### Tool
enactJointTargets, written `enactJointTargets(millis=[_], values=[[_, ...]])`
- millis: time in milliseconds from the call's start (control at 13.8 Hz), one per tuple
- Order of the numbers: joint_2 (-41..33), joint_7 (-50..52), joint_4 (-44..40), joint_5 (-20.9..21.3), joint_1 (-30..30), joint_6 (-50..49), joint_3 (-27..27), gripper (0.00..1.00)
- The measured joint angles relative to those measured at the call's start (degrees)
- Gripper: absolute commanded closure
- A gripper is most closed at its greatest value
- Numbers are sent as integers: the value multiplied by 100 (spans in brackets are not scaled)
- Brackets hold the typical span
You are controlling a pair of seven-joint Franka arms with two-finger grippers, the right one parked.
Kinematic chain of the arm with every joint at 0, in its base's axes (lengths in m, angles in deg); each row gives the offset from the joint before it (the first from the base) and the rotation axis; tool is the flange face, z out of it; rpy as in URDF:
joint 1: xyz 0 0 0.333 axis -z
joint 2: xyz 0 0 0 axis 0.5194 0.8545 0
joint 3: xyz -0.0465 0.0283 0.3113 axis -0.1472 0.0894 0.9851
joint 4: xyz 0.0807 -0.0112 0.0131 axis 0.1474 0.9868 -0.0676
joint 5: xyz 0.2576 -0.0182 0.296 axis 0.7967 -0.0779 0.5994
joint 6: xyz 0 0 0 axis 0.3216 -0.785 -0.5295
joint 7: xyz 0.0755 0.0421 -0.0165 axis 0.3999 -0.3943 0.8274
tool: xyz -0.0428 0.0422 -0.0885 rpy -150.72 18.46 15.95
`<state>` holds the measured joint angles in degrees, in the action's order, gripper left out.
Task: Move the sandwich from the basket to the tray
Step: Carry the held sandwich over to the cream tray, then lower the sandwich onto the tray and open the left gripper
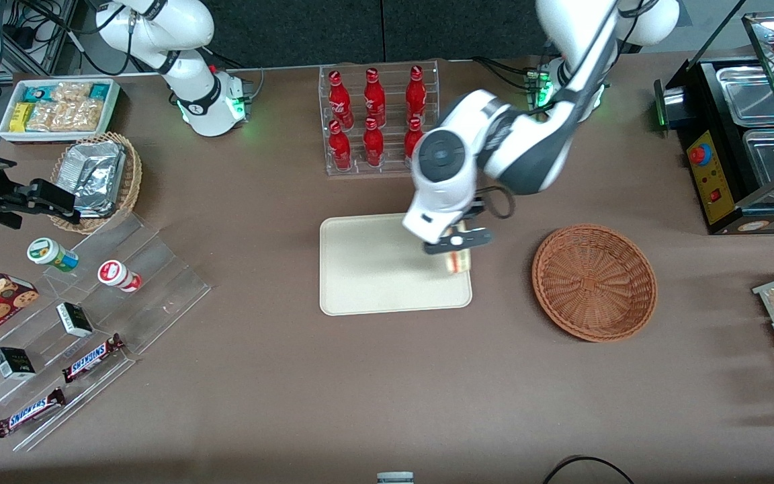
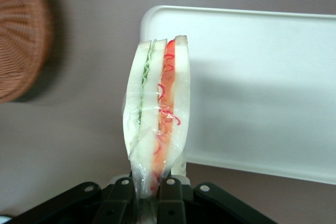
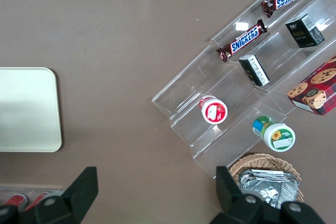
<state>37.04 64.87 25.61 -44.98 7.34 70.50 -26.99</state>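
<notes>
Clamping the wrapped sandwich [image 2: 157,114] above the tray [image 1: 367,269] edge nearest the empty wicker basket [image 1: 594,282], the left gripper [image 1: 457,243] should shift inward, lower gently, then release.

Sandwich [image 2: 157,114]: glossy clear plastic wrap. Basket [image 1: 594,281]: rough woven wicker. Tray [image 1: 373,275]: smooth matt cream plastic. Table [image 1: 306,390]: matt brown.

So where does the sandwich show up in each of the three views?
Front view: sandwich in the end effector, over the tray edge nearest the basket.
Left wrist view: sandwich upright, pinched.
Right wrist view: not in it.
Shared landmark: the tray.
</notes>
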Motion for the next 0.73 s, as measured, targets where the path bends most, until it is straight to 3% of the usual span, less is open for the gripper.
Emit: enactJointTargets(millis=[726], values=[[1021,501,-182,3,705,1306,2,86]])
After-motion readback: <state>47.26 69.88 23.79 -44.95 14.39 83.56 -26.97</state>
